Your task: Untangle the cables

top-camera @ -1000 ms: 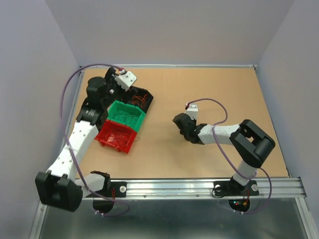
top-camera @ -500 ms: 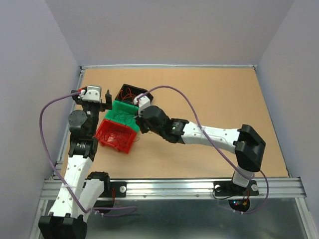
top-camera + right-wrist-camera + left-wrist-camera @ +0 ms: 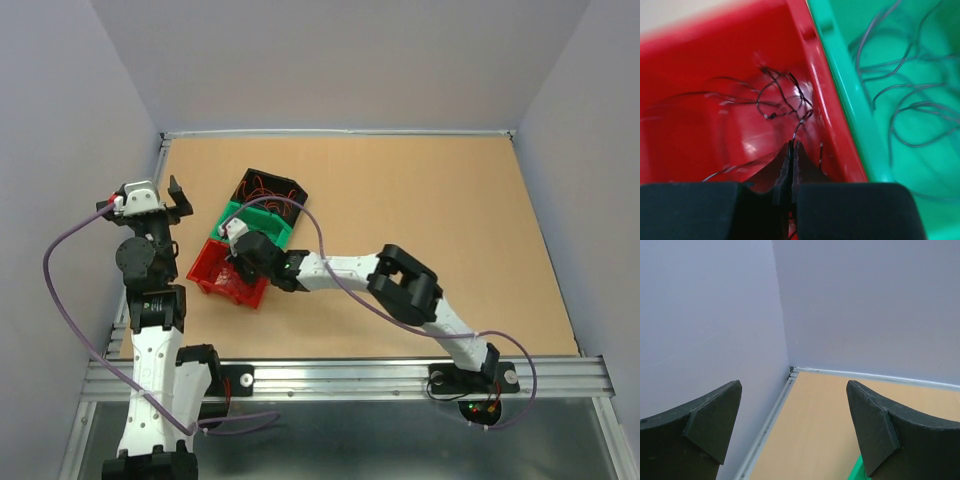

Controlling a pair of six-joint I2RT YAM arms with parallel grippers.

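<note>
Overhead, a tan board table (image 3: 450,220) sits boxed in by plain lilac-grey walls (image 3: 350,60) at the back and both sides. An aluminium rail (image 3: 350,375) runs along its near edge. Three small plastic bins stand touching in a diagonal row on the left part of the table: a black bin (image 3: 290,185) farthest, a green bin (image 3: 262,222) in the middle and a red bin (image 3: 215,280) nearest.

The cables (image 3: 782,97) are hair-thin, short and curled. Dark loops lie loose on the floor of the red bin, more strands lie in the green bin, and reddish ones show in the black bin.

The right gripper (image 3: 791,150) reaches into the red bin, its jaws pressed together on a thin dark strand that leads up from the tips. The left gripper (image 3: 795,425) is raised near the left wall, its jaws wide apart and holding nothing.
</note>
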